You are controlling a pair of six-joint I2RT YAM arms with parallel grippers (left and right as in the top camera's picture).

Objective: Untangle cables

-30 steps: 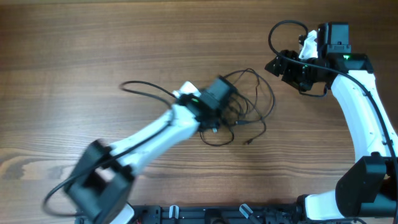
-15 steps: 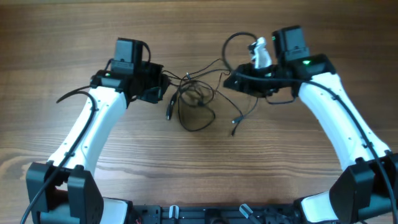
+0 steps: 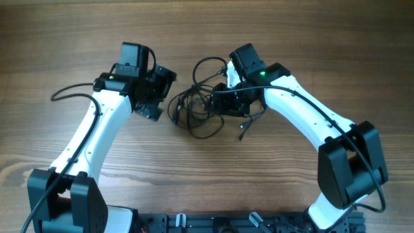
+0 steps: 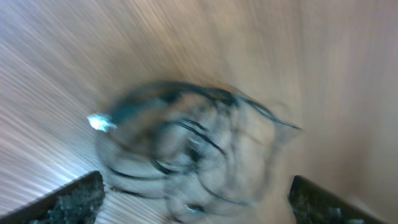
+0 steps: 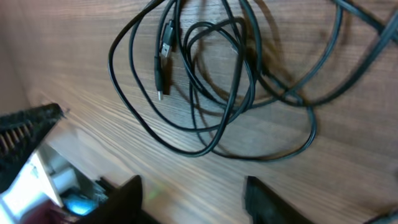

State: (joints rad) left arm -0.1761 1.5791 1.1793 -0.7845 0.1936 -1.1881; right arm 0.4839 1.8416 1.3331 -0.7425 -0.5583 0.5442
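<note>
Hovering just beside the tangled cables [image 3: 197, 107], your left gripper [image 3: 160, 94] stands spread wide and empty — your right gripper [image 5: 191, 183], at the tangle's other side, is parted too, holding nothing.

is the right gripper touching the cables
Apart. In the right wrist view, bare wood shows between the open right gripper and the nearest loop of the cables.
</note>
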